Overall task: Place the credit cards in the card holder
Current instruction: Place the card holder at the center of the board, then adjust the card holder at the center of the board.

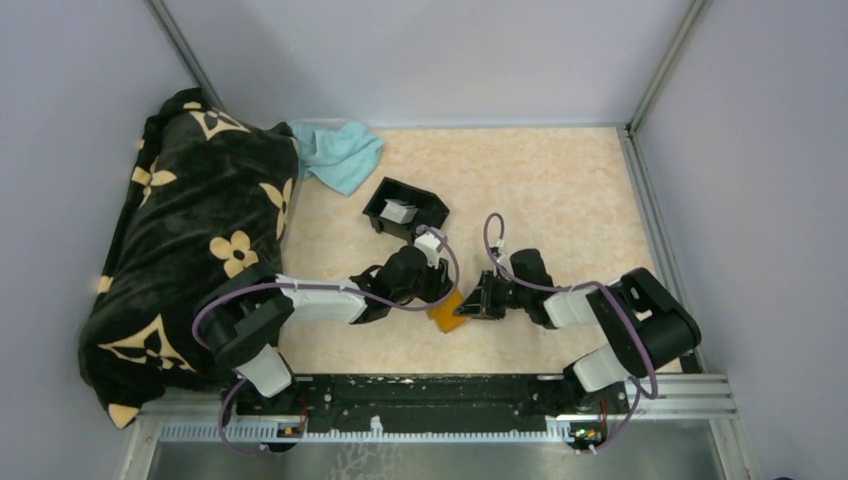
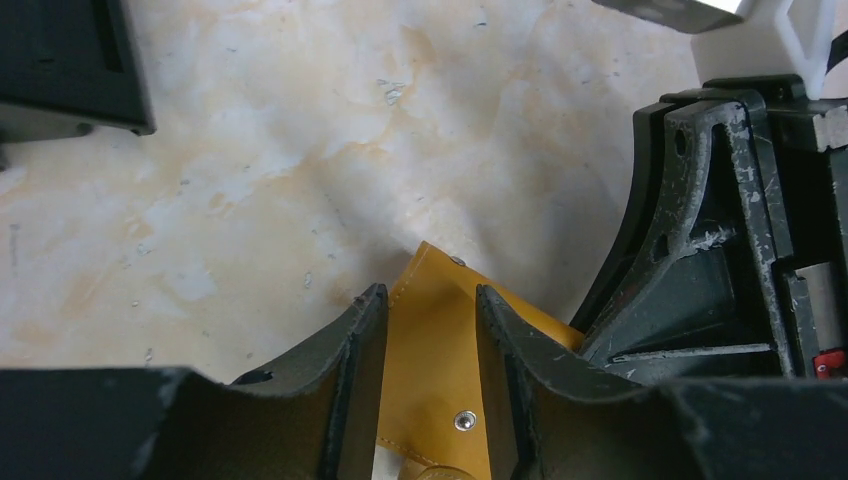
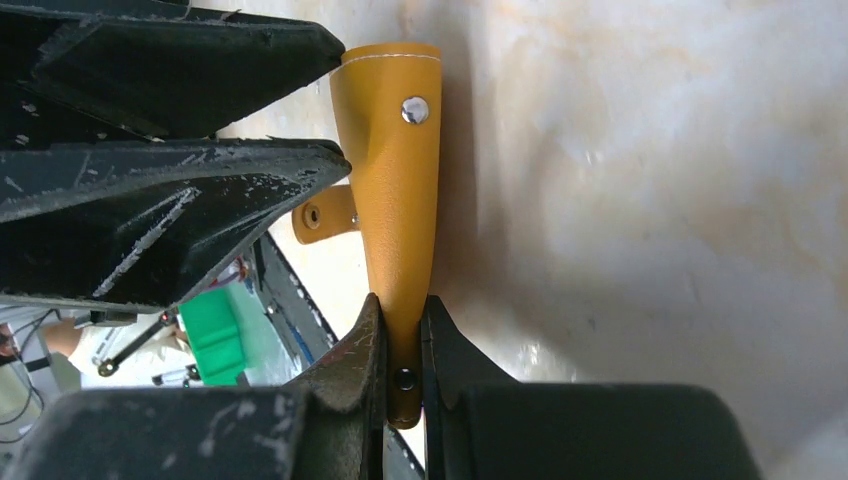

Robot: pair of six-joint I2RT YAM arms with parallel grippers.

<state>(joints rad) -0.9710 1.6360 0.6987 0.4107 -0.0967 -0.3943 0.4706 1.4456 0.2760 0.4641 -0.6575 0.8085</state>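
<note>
Right wrist view shows the right hand (image 3: 403, 345) clenched on one edge of the orange card holder (image 3: 392, 170), near the middle of the desk's (image 3: 650, 200) near edge. The left hand (image 2: 430, 295) straddles its other flap, half-spread, and I cannot tell whether it is gripping. Opening the holder seems to be the step in hand, and the next move calls for spreading it to expose the slots. Farther back, credit cards (image 1: 400, 211) lie in a black tray (image 1: 436, 210).

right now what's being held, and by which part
The right tool pinches the card holder by one end, near a snap. The left tool straddles it; grip unclear.
</note>
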